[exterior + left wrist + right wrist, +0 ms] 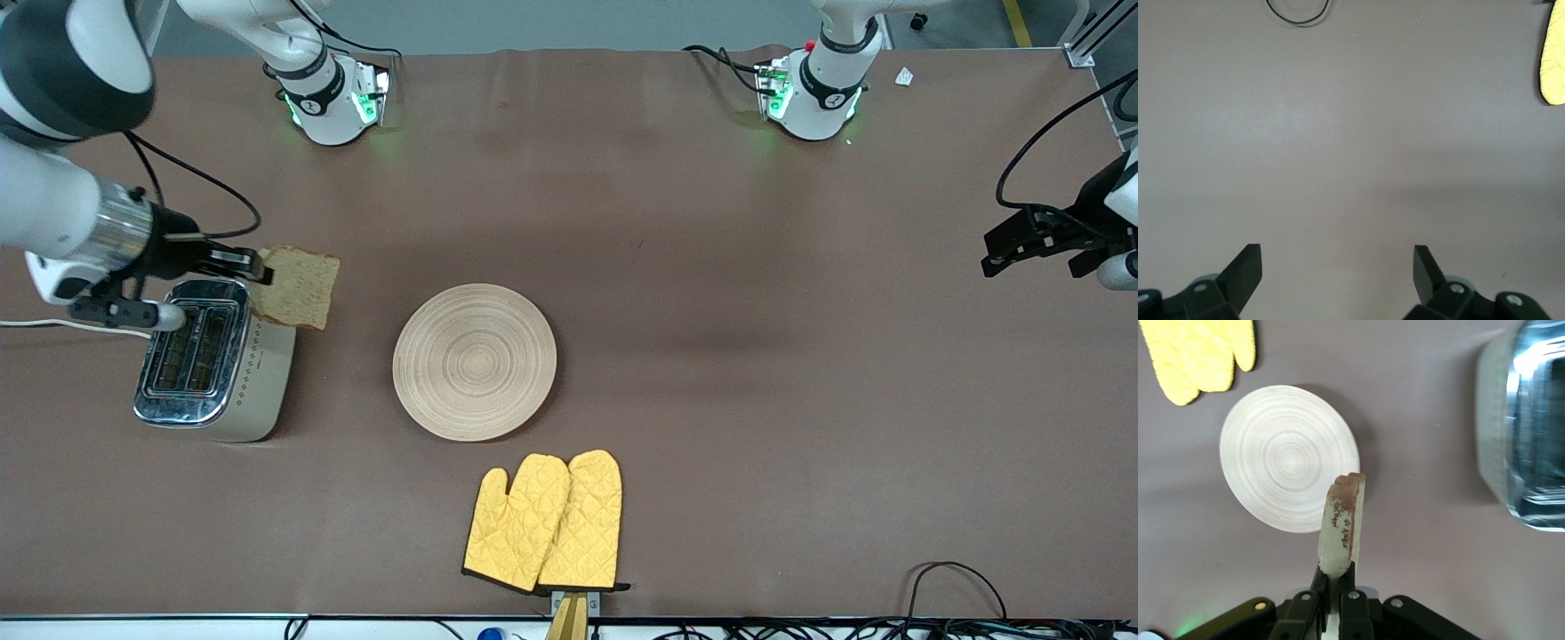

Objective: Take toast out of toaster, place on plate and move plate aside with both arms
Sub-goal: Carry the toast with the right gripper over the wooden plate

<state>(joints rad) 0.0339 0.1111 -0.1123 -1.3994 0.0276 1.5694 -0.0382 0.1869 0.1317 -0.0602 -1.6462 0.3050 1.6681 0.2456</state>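
Note:
My right gripper (258, 265) is shut on the toast (298, 287), a light brown speckled slice with a darker crust, and holds it in the air over the toaster's edge. In the right wrist view the toast (1341, 528) stands edge-on between the right gripper's (1336, 577) fingers. The round pale beige plate (475, 361) with ring grooves lies flat at the table's middle, apart from the toast; it also shows in the right wrist view (1289, 467). My left gripper (1031, 249) waits open and empty above the left arm's end of the table, its fingertips (1245, 267) wide apart.
A chrome toaster (213, 360) stands at the right arm's end of the table, also seen in the right wrist view (1525, 433). Two yellow quilted oven mitts (547, 524) lie nearer to the front camera than the plate. Cables run along the table's near edge.

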